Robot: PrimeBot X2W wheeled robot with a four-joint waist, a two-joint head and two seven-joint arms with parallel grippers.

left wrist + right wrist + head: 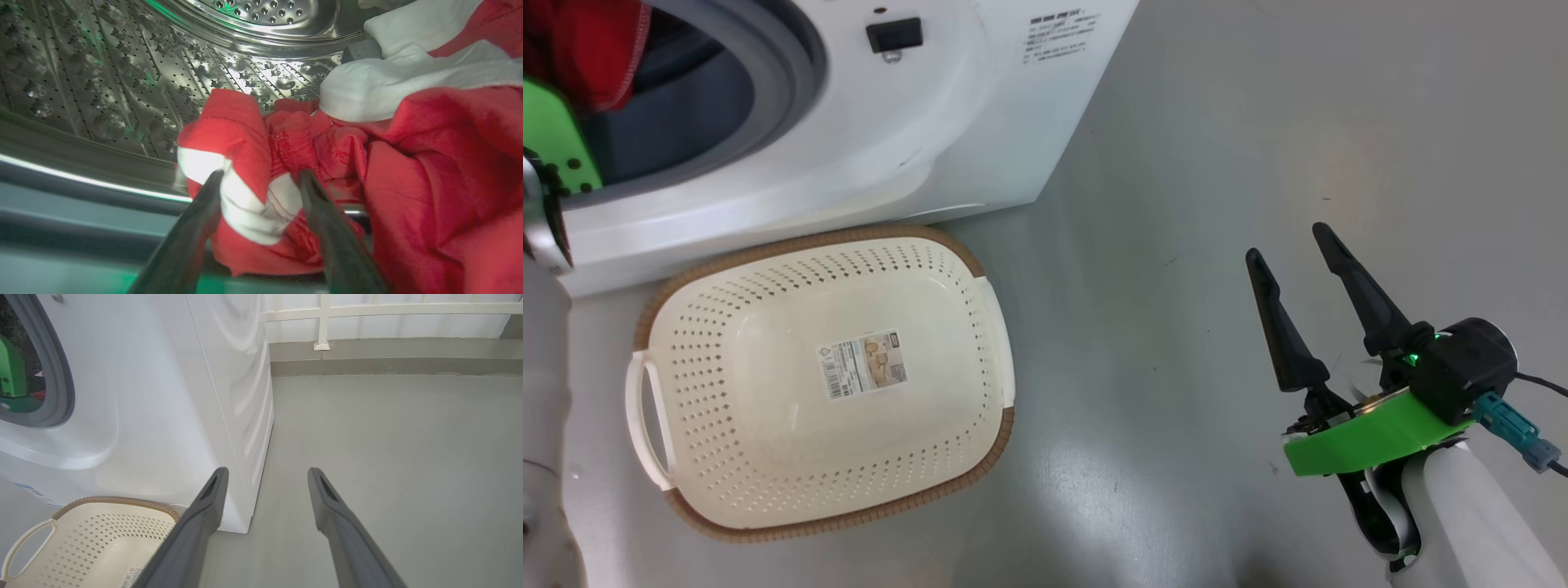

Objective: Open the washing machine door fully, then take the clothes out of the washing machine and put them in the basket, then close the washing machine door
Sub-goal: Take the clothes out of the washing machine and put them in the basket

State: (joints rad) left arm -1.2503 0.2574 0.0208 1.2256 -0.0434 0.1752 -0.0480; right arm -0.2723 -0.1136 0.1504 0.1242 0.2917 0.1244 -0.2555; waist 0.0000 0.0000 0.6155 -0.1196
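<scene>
Wrist view reveals clothes [425, 163] straddled by spread left end effector [261, 176]; right end effector [1285, 242] hangs open.

The right pincer [1285, 242] has two long, tapering black fingers [1280, 327] set on a bright green bracket [1372, 437]. Behind them sits a round black housing [1474, 363] with a small green light [1411, 358], a teal connector [1507, 418] and a dark cable [1539, 380]. Its forearm [1478, 514] is pale white. At the upper left, a green plate [556, 135] bears dark screws above a silver ring [543, 224]. The left pincer [261, 175] has dark grey fingers.
</scene>
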